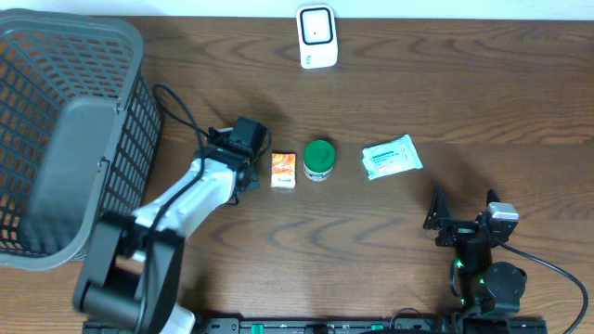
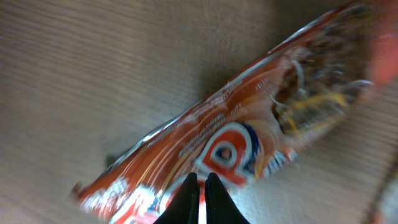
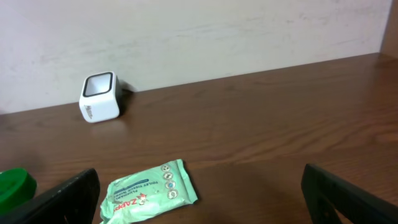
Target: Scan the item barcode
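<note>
An orange snack packet (image 1: 283, 171) lies flat on the wooden table, left of centre. My left gripper (image 1: 249, 141) sits just to its left. In the left wrist view its black fingertips (image 2: 199, 176) are pinching another packet, a thin orange-red one, and this blurred packet (image 2: 236, 143) fills the frame right beyond them. The white barcode scanner (image 1: 316, 36) stands at the table's far edge; the right wrist view shows the scanner (image 3: 99, 98) against the wall. My right gripper (image 1: 461, 223) rests near the front right, wide open (image 3: 200, 180) and holding nothing.
A green-lidded jar (image 1: 319, 160) stands right beside the orange packet. A mint-green tissue pack (image 1: 392, 156) lies further right, ahead of the right gripper (image 3: 149, 190). A large grey basket (image 1: 65, 139) takes up the table's left end.
</note>
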Tool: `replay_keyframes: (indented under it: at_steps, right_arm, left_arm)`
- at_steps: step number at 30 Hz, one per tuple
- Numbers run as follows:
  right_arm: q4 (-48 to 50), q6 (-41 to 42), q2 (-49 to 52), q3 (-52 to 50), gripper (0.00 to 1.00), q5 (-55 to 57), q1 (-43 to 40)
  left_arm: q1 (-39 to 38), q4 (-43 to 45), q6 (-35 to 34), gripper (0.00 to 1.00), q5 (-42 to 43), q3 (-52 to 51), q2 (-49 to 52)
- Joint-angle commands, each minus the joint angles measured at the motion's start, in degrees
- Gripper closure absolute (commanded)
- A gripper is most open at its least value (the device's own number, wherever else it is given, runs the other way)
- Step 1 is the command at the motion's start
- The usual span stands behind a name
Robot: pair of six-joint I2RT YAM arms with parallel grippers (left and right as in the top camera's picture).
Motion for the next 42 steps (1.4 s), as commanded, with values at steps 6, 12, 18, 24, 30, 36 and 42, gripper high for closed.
replay_keyframes:
  at_steps: [6, 12, 18, 24, 30, 36, 42]
  right_arm:
    - [-0.2, 0.6, -0.2, -0.1, 0.01, 0.1, 0.3]
    - [-0.2, 0.6, -0.2, -0.1, 0.01, 0.1, 0.3]
    - [-0.2, 0.6, -0.2, -0.1, 0.01, 0.1, 0.3]
    - [-0.2, 0.6, -0.2, -0.1, 0.01, 0.1, 0.3]
    - [-0.2, 0.6, -0.2, -0.1, 0.01, 0.1, 0.3]
    - [-0.2, 0.6, -0.2, -0.1, 0.01, 0.1, 0.3]
    - [-0.2, 0.6, -0.2, -0.1, 0.01, 0.1, 0.3]
  left_arm:
    - [0.1, 1.6, -0.5, 0.93, -2.9, 0.5, 8.3]
    - [0.0, 0.8, 0.2, 0.93, -3.0, 2.1, -0.3]
    - [0.0, 0.0, 1.3, 0.92, -3.0, 5.1, -16.1]
    - [0.0, 10.1, 11.9, 0.67, -3.1, 8.0, -31.9]
    - [0.0, 29.8, 22.2, 0.12, -13.1, 8.0, -42.0]
    - [0.0, 32.9, 47.8, 0.01, -25.8, 8.0, -44.9]
    - [0.3, 33.9, 53.7, 0.02, -26.1, 8.0, -45.0]
